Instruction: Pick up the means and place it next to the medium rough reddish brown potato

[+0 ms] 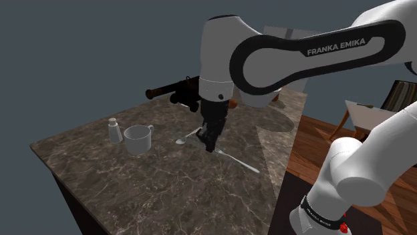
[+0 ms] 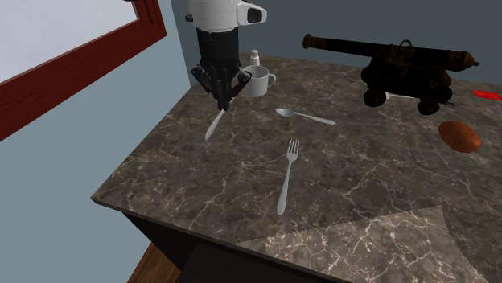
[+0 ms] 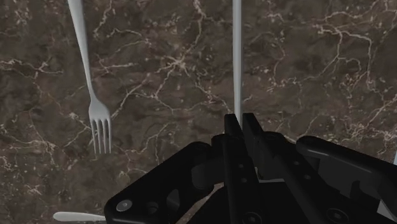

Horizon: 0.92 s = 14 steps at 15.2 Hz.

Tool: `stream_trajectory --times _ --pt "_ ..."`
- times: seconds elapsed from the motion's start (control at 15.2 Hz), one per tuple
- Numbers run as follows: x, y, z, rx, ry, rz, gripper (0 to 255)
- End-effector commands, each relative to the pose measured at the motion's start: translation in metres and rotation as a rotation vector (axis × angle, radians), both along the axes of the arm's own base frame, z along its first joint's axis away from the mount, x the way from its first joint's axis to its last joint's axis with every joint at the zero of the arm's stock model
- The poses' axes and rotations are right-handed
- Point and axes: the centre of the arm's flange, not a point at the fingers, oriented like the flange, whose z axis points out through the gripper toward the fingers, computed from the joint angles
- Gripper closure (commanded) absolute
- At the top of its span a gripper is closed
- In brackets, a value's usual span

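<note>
In the second exterior view, a red window frame crosses the upper left of the frame above a dark, veined stone-look counter. Left of centre, the white arm points straight down and its black gripper has its fingers drawn together on one end of a slim silver knife, which slants down and left from the fingertips near the counter's left edge. The wrist view shows the same clasp: the two fingers pinch the knife, with a fork lying on the stone off to one side. Just behind the gripper in the second exterior view stand a white mug and a small shaker. At centre lie a spoon and, below it, the fork. In the upper right sits a dark toy cannon; below it, at the right edge, rests the reddish-brown potato, well apart from the knife.
</note>
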Motion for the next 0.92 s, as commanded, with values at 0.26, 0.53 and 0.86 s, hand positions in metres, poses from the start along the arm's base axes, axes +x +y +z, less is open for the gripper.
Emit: stream_trajectory --times 0.26,0.53,0.86 --pt "0.046 -0.066 0.001 0.0 0.0 0.001 255" --pt "0.077 -0.109 0.001 0.0 0.0 0.001 255" --pt "0.115 -0.162 0.001 0.0 0.0 0.001 255"
